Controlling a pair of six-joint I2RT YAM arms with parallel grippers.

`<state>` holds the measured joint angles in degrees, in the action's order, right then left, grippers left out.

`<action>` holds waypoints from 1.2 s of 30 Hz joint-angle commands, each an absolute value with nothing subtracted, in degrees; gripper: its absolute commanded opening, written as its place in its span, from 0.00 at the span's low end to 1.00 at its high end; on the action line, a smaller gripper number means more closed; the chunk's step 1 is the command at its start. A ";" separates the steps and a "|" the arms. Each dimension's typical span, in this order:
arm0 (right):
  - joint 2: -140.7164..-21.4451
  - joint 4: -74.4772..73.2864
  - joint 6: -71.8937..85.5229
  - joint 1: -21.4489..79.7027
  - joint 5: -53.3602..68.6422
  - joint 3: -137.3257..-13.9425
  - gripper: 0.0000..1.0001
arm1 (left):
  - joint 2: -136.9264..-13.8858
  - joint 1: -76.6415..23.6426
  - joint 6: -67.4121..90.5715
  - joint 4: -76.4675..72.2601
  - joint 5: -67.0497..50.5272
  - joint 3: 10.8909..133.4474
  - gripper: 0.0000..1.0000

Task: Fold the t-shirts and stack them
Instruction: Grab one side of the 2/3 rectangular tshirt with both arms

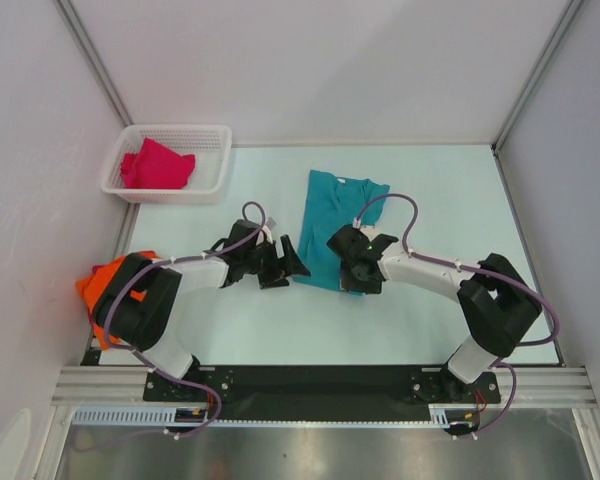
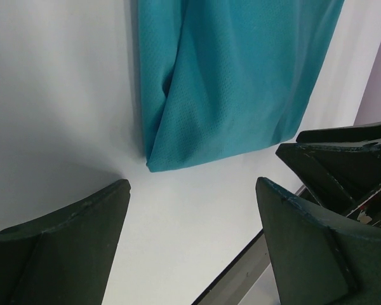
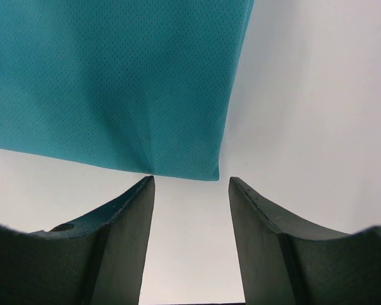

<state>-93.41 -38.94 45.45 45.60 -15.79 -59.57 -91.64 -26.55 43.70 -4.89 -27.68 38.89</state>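
A teal-blue t-shirt point(image 1: 335, 212), folded into a long strip, lies on the table's middle. My left gripper point(image 1: 288, 262) hovers open at its near left corner, the teal cloth point(image 2: 235, 82) just beyond the fingers in the left wrist view, nothing between them point(image 2: 193, 190). At the near right corner my right gripper point(image 1: 360, 264) also stands open; the shirt's hem point(image 3: 114, 82) ends just ahead of its fingertips point(image 3: 192, 181). An orange t-shirt point(image 1: 98, 284) lies crumpled at the left edge, partly under the left arm. The magenta-red t-shirt point(image 1: 158, 166) sits in the basket.
A white lattice basket point(image 1: 170, 131) stands at the far left corner. White walls close in the table on three sides. The black rail point(image 1: 320, 378) with both arm bases runs along the near edge.
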 commanded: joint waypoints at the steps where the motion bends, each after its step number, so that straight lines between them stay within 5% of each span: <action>1: -91.58 -38.67 46.49 45.62 -18.10 -59.33 0.56 | -95.80 -27.86 42.89 -3.43 -23.82 37.09 0.89; 36: -99.05 -34.63 46.58 45.35 -17.67 -58.88 0.56 | -100.11 -28.39 43.15 -5.89 -24.78 37.44 0.84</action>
